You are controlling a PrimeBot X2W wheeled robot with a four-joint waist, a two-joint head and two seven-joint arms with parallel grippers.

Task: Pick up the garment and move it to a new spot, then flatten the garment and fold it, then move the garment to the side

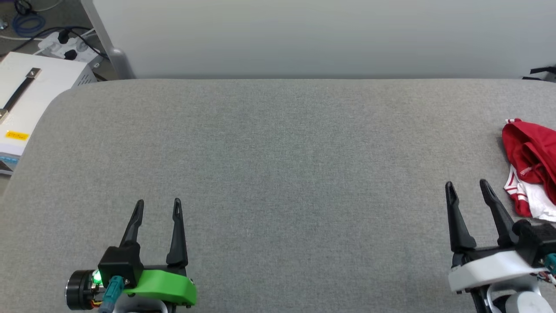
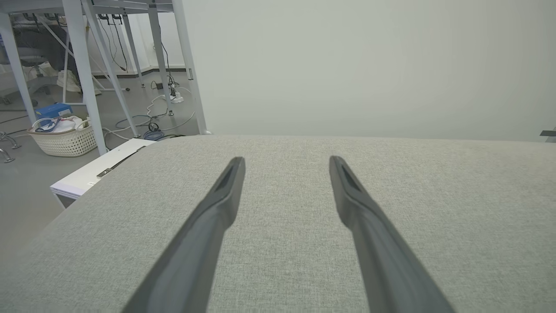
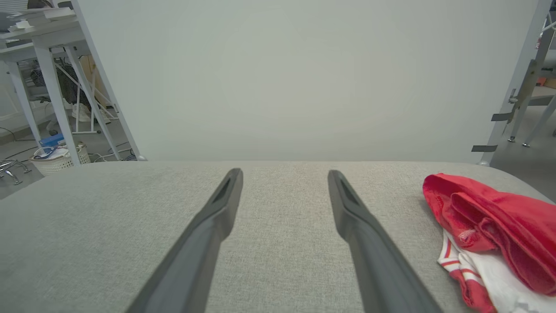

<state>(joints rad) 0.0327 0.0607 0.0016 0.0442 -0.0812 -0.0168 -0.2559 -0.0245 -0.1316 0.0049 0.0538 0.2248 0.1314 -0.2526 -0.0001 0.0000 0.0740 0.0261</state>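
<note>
The garment point(image 1: 532, 165) lies crumpled at the table's right edge, red with a white sleeve and striped trim showing; part of it runs out of the head view. In the right wrist view the garment point(image 3: 491, 230) is a bunched heap at the lower right. My right gripper point(image 1: 468, 188) hovers open just left of it, not touching, and my right gripper point(image 3: 284, 174) has nothing between its fingers. At the lower left my left gripper point(image 1: 158, 205) stands open over bare cloth, far from the garment. Seen from its own wrist, my left gripper point(image 2: 286, 161) is open with nothing in it.
The grey fabric table point(image 1: 278, 165) spans the view, backed by a pale wall panel point(image 1: 304, 34). A white box point(image 1: 26, 95) and cables lie on the floor off the table's left edge. A basket point(image 2: 65, 137) and frame legs stand further left.
</note>
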